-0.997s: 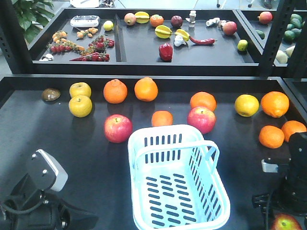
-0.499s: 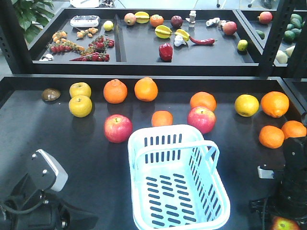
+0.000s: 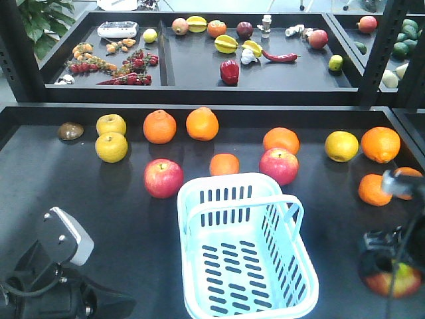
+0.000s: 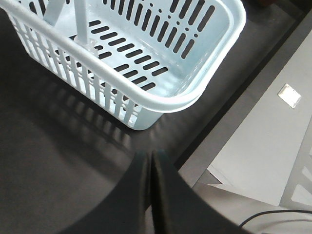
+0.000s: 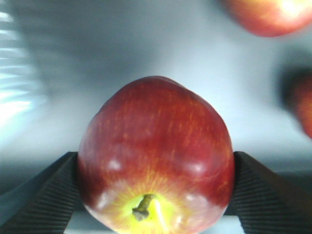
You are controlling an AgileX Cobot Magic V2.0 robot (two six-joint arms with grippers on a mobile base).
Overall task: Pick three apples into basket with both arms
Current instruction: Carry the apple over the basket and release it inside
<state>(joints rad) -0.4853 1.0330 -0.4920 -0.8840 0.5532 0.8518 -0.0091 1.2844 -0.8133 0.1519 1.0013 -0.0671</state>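
Note:
A red apple (image 5: 156, 146) with a yellow-green stem end sits clamped between the ribbed pads (image 5: 44, 195) of my right gripper (image 5: 156, 168). In the front view this apple (image 3: 393, 282) hangs in the right gripper (image 3: 392, 266) at the lower right, to the right of the basket (image 3: 302, 266) and above the dark table. The pale blue slotted basket stands at centre front with nothing inside. My left gripper (image 4: 152, 161) is shut on nothing, its fingers pressed together just short of the basket's near rim (image 4: 146, 100). The left arm (image 3: 60, 266) rests at the lower left.
Two pinkish-red apples (image 3: 163, 177) (image 3: 279, 166) lie just behind the basket. Oranges (image 3: 224, 164) (image 3: 375, 189) and yellow fruit (image 3: 111, 147) are spread across the table. Raised back trays (image 3: 166, 73) hold small produce. The table's edge (image 4: 234, 122) runs close to the left gripper.
My right arm has risen with the apple held in it, so the apple now sits higher at the right edge. The left arm and the basket have not moved.

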